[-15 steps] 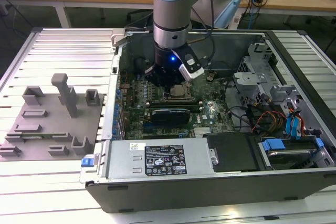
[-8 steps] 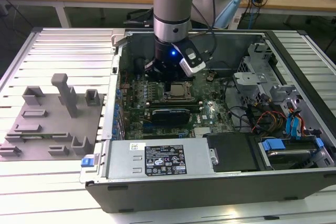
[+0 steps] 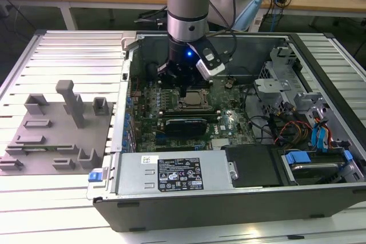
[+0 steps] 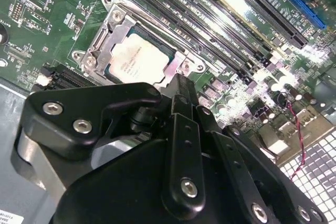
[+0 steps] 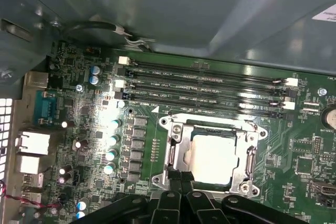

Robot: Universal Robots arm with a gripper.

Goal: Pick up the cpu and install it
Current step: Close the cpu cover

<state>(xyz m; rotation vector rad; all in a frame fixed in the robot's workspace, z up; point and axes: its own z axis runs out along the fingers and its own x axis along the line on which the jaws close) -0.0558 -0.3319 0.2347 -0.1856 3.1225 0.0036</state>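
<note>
In the exterior view the arm is cut off at the picture's top, and the gripper (image 3: 182, 88) hangs inside the open computer case (image 3: 320, 204), its dark body covering part of the socket, so the cpu (image 3: 196, 99) is only a pale patch there. In both wrist views the gripper's black linkage hides the near part of the motherboard (image 5: 84, 114), and the fingertips overlap the cpu's near edge. The gripper (image 5: 181, 176) has its fingers drawn together with nothing between them (seen from the other side, the gripper (image 4: 178, 85) looks the same).

The cpu (image 5: 212, 158) lies flat in the socket frame (image 5: 172, 150), just beside the rows of memory slots (image 5: 210, 85). It is a small square with a silvery-grey metal top and a dark blue-green rim; the print on the cpu (image 4: 137, 61) is too small to make out. Whether the metal bracket is clamped down I cannot tell.

On the slatted tabletop (image 3: 68, 50), at the exterior view's left and right beside the case, stands a grey tray (image 3: 51, 141) with upright posts.
</note>
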